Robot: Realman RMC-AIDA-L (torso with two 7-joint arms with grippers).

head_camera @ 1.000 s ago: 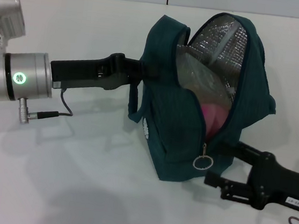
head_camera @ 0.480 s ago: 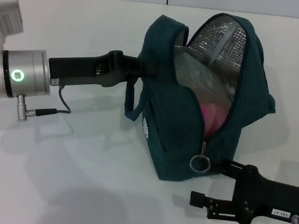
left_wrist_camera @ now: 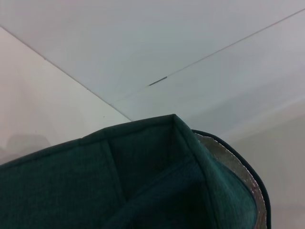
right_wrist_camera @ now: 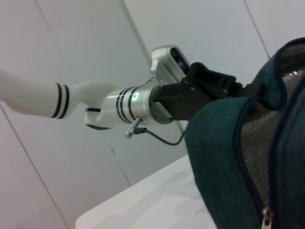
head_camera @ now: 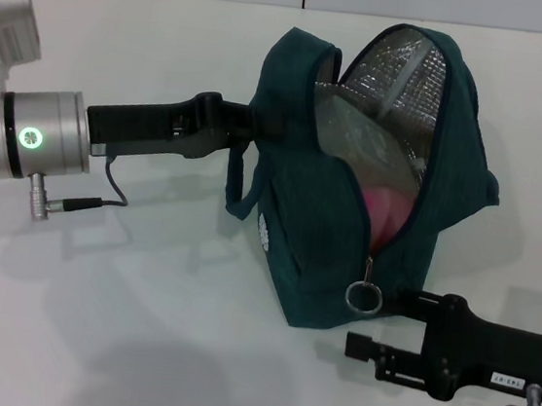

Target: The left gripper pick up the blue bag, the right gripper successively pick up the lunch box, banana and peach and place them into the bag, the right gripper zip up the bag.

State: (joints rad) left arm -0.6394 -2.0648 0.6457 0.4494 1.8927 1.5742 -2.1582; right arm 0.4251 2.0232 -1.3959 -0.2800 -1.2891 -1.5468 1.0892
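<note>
left pincer (head_camera: 245,130) clamped on blue bag (head_camera: 338,220) at frame centre, propping it upright, mouth agape (peach (head_camera: 388,205) inside); right pincer (head_camera: 372,344) lower right beside zip pull (head_camera: 364,295), grip unreadable.

The left gripper (head_camera: 250,127) reaches level from the left, clamped on the blue bag (head_camera: 317,228). The right gripper (head_camera: 375,323) lies low beside the bag's base.

Bright, even overhead light; soft shadows on the table (head_camera: 137,345); right wrist view slightly blurred.
</note>
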